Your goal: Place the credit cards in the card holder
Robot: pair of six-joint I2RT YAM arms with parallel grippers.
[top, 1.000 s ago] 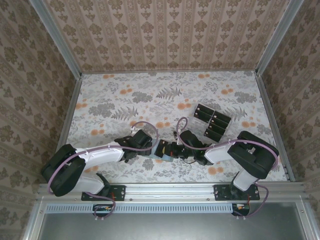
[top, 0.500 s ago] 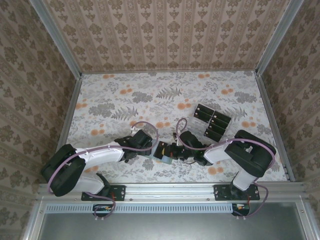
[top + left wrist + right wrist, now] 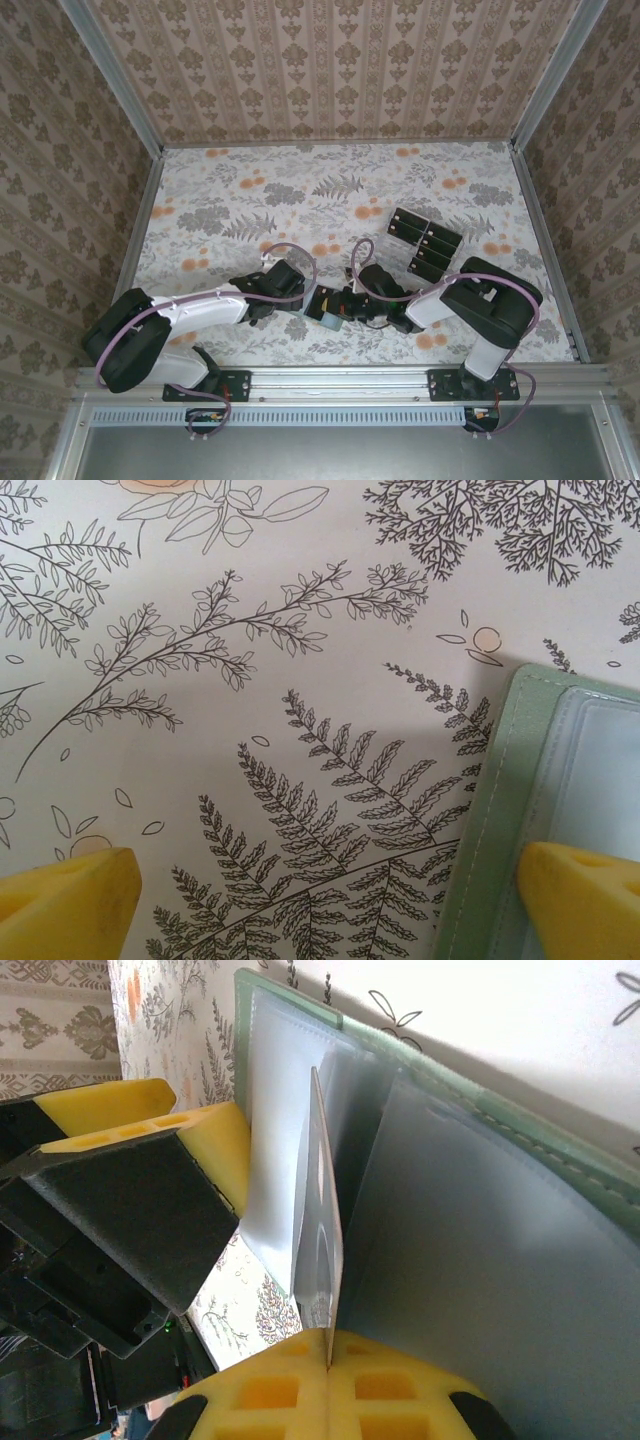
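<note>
The right tool (image 3: 328, 1365) is clenched on one credit card (image 3: 322, 1260), held edge-on and standing between the clear sleeves of the card holder (image 3: 520, 1125) just ahead of it. The left tool (image 3: 325, 900) is spread wide, one finger over the holder's green edge and the other above bare surface (image 3: 250, 630). The remaining credit cards (image 3: 424, 243) lie clustered behind the right tool, apart from it.

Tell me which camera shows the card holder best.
Right wrist view: the card holder lies open close up, its green edge and clear sleeves plain, a credit card edge-on among them. The left wrist view catches one corner. The top external view shows it small and partly covered.
</note>
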